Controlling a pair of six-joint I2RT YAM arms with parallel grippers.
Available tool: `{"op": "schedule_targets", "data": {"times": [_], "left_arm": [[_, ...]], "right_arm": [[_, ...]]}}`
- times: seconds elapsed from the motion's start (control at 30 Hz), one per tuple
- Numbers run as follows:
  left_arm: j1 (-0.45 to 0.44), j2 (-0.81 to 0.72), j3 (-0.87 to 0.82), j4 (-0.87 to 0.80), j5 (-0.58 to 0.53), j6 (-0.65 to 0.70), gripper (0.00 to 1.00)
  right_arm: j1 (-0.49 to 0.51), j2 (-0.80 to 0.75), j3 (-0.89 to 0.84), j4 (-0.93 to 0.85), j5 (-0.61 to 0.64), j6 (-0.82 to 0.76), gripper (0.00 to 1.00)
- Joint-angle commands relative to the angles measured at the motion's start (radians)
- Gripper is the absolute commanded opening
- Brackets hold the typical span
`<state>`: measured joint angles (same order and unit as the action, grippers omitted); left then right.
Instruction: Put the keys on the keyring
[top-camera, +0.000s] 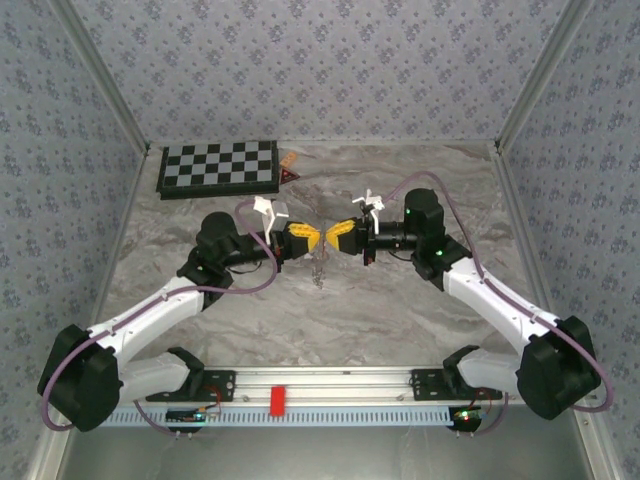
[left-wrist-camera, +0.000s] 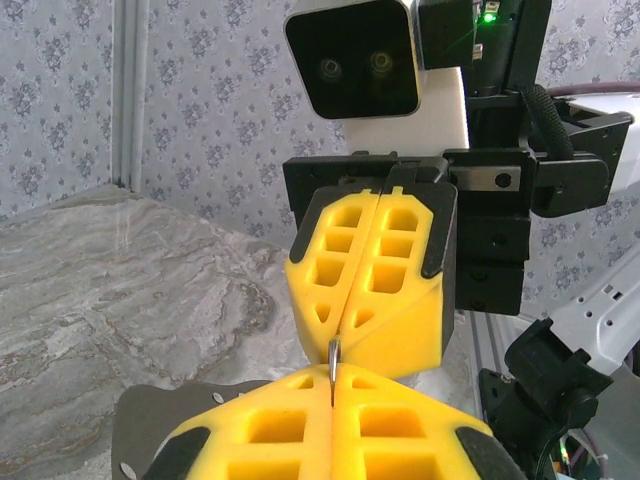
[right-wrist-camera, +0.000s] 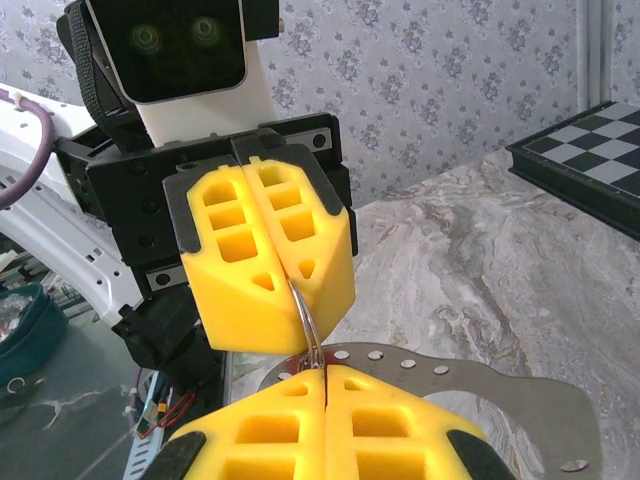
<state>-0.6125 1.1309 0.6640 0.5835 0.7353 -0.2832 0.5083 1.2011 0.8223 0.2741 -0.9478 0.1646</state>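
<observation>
- Left gripper (top-camera: 316, 239) and right gripper (top-camera: 329, 236), both yellow-fingered, meet tip to tip at centre frame in the top view.
- Both sets of jaws are clenched on the thin silvery wire keyring (right-wrist-camera: 308, 325).
- Short metal chain (top-camera: 318, 272) hangs below the tips.
- Marbled grey surface (top-camera: 400, 320) lies bare around them.
- Black-and-white chessboard (top-camera: 217, 167) sits upper left, and a red rectangular block (top-camera: 277, 400) at the near edge.

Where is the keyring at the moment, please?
Mid-table in the top view, the keyring hangs between the left gripper and right gripper, pinched by both.
</observation>
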Motion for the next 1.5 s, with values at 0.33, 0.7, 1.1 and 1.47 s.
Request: {"op": "schedule_targets", "data": {"times": [0.33, 0.7, 1.1, 1.47], "left_arm": [[-0.031, -0.003, 0.014, 0.136, -0.009, -0.033, 0.00], [-0.038, -0.001, 0.003, 0.163, -0.061, -0.054, 0.00], [-0.038, 0.001, -0.003, 0.194, -0.094, -0.079, 0.00], [-0.038, 0.004, -0.002, 0.186, -0.106, -0.070, 0.00]], "right_arm": [[0.025, 0.026, 0.014, -0.034, -0.003, -0.031, 0.03], [-0.016, -0.045, -0.073, 0.110, 0.105, 0.047, 0.18], [-0.036, -0.016, -0.154, 0.496, 0.081, 0.260, 0.29], [-0.034, -0.015, -0.168, 0.615, 0.088, 0.348, 0.34]]}}
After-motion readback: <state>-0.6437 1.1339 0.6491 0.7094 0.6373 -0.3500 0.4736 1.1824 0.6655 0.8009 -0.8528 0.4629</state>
